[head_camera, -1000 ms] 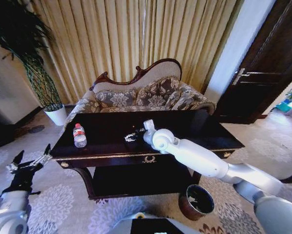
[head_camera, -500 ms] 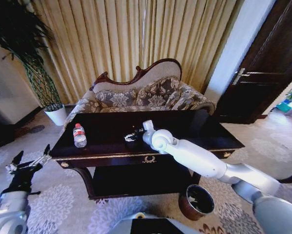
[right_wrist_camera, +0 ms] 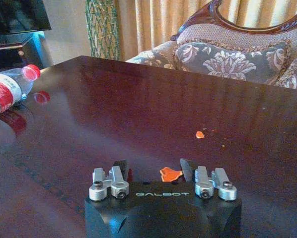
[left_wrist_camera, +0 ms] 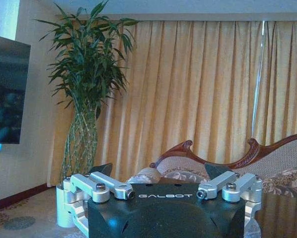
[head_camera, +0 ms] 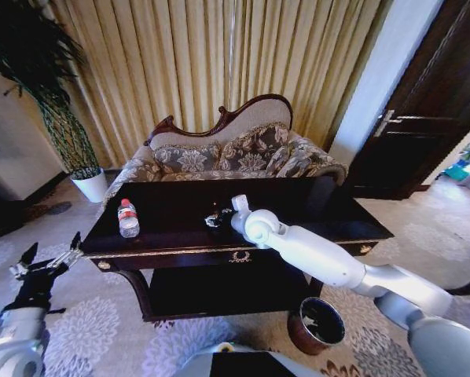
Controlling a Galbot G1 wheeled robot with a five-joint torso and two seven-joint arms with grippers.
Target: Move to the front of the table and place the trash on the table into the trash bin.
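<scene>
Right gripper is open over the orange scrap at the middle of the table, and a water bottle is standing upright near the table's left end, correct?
Not quite: the water bottle lies on its side, as the right wrist view shows. The rest holds: the right gripper is open over the orange scrap at the middle of the table.

Dark-brown glossy wooden table (head_camera: 180,206), gold trim and emblem. Small orange scraps (right_wrist_camera: 170,173) on it. Clear plastic bottle (head_camera: 128,218): red cap, red label. Reddish-brown round bin (head_camera: 315,324), dark inside. Grey floral-pattern carpet (head_camera: 93,334).
</scene>
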